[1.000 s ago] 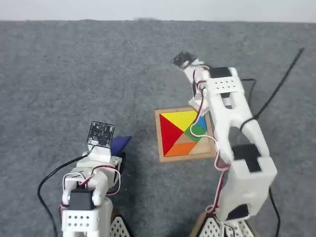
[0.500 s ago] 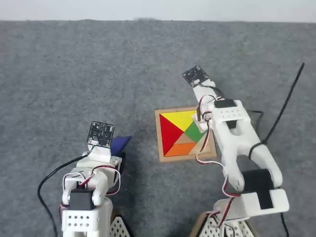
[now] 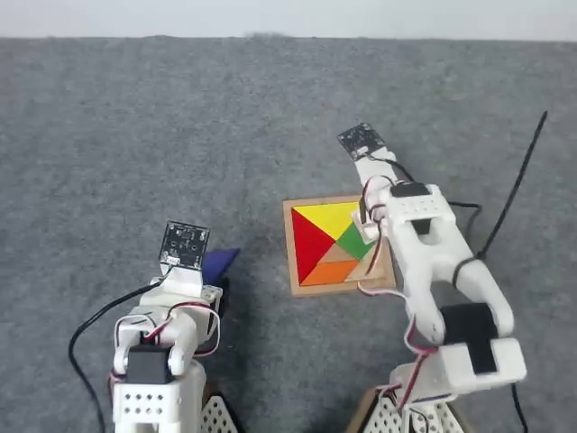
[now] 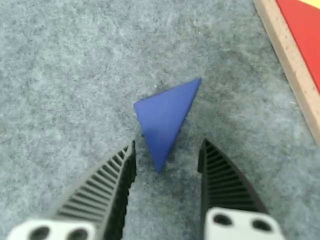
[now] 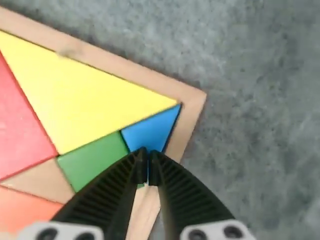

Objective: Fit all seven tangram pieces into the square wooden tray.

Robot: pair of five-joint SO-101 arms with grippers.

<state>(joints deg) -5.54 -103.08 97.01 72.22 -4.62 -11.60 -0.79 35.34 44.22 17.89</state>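
**One blue triangle is left outside the tray**

The fingers of the left gripper [image 4: 168,144] are held partly open. The thin end of a dark blue triangle [image 4: 165,120] is seen between the two tips. This triangle is laid flat on the grey mat [image 3: 135,135]. Whether it is touched by the fingers cannot be told. In the high view it is found just beside the left arm, well apart from the square wooden tray [image 3: 297,262]. A bit of the tray's rim can be seen at the edge of the left wrist view, with some red inside it.

The fingers of the right gripper [image 5: 147,151] are pressed together, and nothing is held between them. The tips are placed right over the point where a small light blue piece [image 5: 150,132] and a green piece [image 5: 92,160] meet. The light blue piece is tucked into a corner of the tray, against the rim. A big yellow triangle [image 5: 90,95] is set along the rim beside it. A big red triangle [image 5: 20,135] is fitted next to the yellow one. An orange piece [image 5: 20,210] is seen past the red one. A plain wood-coloured patch [image 5: 32,180] is shown between the red, green and orange.

In the high view the right arm is stretched over the right side of the tray. Black cables [image 3: 514,171] are laid on the mat beside it.
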